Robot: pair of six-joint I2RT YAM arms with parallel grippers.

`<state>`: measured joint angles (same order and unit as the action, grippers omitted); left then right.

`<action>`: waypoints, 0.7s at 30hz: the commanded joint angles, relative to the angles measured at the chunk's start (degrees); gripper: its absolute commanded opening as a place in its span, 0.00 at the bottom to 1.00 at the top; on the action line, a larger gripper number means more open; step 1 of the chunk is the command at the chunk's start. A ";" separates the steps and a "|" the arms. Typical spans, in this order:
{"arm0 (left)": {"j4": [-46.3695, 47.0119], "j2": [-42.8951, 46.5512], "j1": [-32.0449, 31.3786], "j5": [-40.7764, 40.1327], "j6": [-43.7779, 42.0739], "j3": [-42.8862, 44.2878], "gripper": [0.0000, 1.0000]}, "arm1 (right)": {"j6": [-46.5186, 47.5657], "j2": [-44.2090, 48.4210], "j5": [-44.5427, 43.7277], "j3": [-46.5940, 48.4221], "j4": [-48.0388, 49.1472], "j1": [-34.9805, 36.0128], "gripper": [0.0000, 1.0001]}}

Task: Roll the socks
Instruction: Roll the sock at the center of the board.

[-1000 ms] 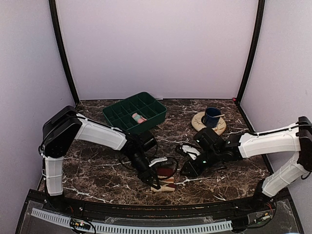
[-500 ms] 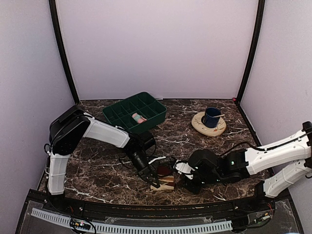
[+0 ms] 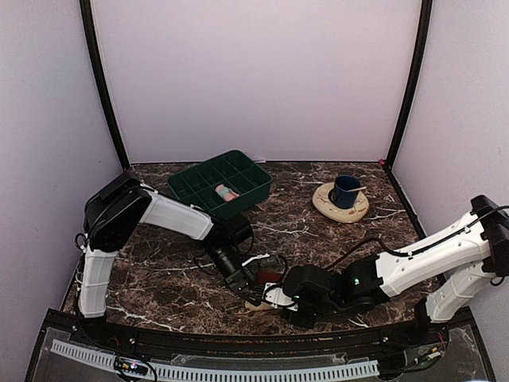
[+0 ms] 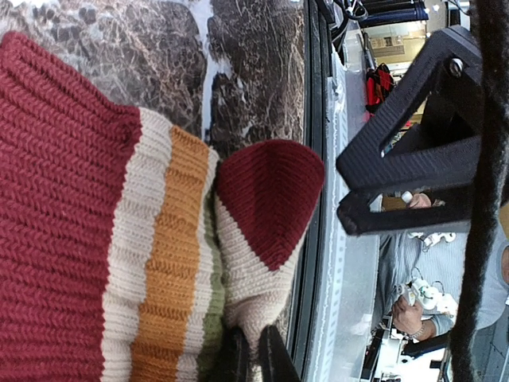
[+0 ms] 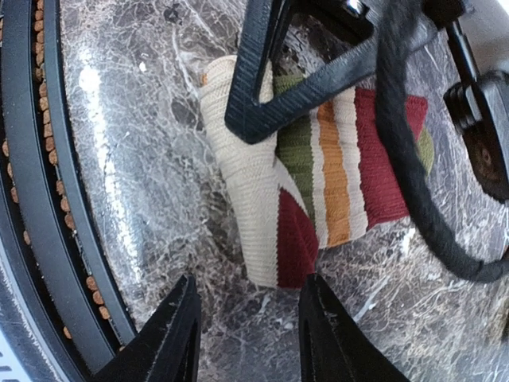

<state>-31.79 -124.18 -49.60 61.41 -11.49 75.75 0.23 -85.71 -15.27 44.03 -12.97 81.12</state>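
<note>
Now the left gripper (image 4: 250,360) is pinched tight on the striped sock (image 5: 318,199) at the table's (image 3: 159,274) 6 o'clock edge. From 3 o'clock the right gripper (image 5: 248,298) has swung in beside it, jaws wider and empty, likely to start rolling.

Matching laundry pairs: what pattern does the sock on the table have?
The sock has maroon, cream, orange and green stripes; clearest in right wrist view.
</note>
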 commanded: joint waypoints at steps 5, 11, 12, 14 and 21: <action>-3.22 -1.12 0.56 2.05 -1.73 2.08 0.00 | 7.07 -4.23 -2.66 4.15 0.45 1.19 0.41; -3.63 -1.20 0.72 2.40 -2.12 2.23 0.00 | 9.17 -7.65 -3.17 5.42 0.62 1.15 0.41; -3.77 -1.21 0.73 2.54 -2.14 2.24 0.00 | 9.44 -8.08 -3.19 5.56 0.63 1.14 0.41; -3.80 -1.24 0.74 2.73 -2.20 2.17 0.00 | 9.97 -8.70 -3.04 5.65 0.66 1.08 0.40; -4.03 -1.62 0.74 3.29 -2.43 2.27 0.00 | 11.29 -9.57 -3.10 5.31 1.19 -0.09 0.37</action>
<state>-33.61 -125.10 -49.28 63.13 -12.71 76.90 10.17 -94.63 -17.87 48.42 -13.21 81.67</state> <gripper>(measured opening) 0.062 0.377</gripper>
